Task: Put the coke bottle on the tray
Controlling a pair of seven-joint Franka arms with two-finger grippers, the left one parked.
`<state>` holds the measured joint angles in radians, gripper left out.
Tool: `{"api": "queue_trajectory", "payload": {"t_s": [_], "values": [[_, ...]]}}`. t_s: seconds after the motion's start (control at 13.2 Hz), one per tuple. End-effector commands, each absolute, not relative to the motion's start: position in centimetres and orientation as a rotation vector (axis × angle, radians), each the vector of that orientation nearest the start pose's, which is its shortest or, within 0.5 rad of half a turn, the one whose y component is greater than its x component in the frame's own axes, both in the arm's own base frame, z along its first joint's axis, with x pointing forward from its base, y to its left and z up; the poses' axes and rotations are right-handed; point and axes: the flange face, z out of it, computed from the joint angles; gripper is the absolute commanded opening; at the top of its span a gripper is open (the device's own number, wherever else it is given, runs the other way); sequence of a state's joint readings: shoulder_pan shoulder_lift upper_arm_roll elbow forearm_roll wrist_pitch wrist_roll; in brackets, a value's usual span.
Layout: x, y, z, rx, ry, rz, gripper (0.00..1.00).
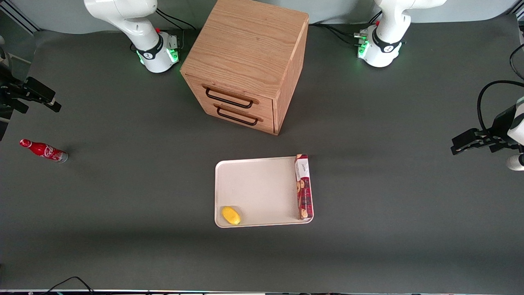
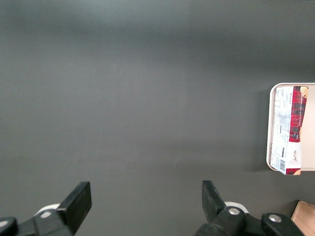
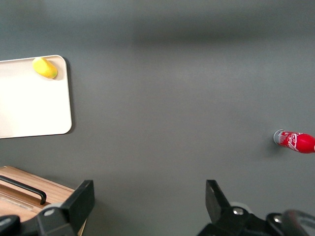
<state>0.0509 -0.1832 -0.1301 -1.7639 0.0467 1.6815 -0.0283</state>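
Apparently, coke bottle [image 1: 44,150] lies to the side of raised, spread tool [image 3: 147,204].

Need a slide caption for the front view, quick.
Open gripper hangs to the side of coke bottle lying on the table; tray holds lemon and cookie box.

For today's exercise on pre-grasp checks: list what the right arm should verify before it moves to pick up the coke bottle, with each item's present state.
1. Fingers open: ok; the gripper, high above the bare table, shows a wide gap.
2. Gripper empty: ok.
3. Coke bottle reachable: ok; it lies on its side at the working arm's end of the table, nothing touching it.
4. Gripper over the bottle: not ok; not yet above it.
5. Tray has room: ok; the lemon and cookie box leave its middle bare.
6. Grip stability: cannot tell.
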Motion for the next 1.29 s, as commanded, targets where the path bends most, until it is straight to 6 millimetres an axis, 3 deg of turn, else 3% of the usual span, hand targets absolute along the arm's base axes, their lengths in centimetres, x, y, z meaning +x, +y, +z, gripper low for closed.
{"api": "queue_trajectory", "payload": {"t_s": [0.0, 0.99, 1.21], "values": [[50.7, -4.1, 64.4, -3.072, 0.058, -0.139, 1.0], [50.6, -3.8, 64.3, -3.074, 0.051, -0.082, 1.0], [50.5, -4.9, 64.4, -3.073, 0.084, -0.085, 1.0]]}}
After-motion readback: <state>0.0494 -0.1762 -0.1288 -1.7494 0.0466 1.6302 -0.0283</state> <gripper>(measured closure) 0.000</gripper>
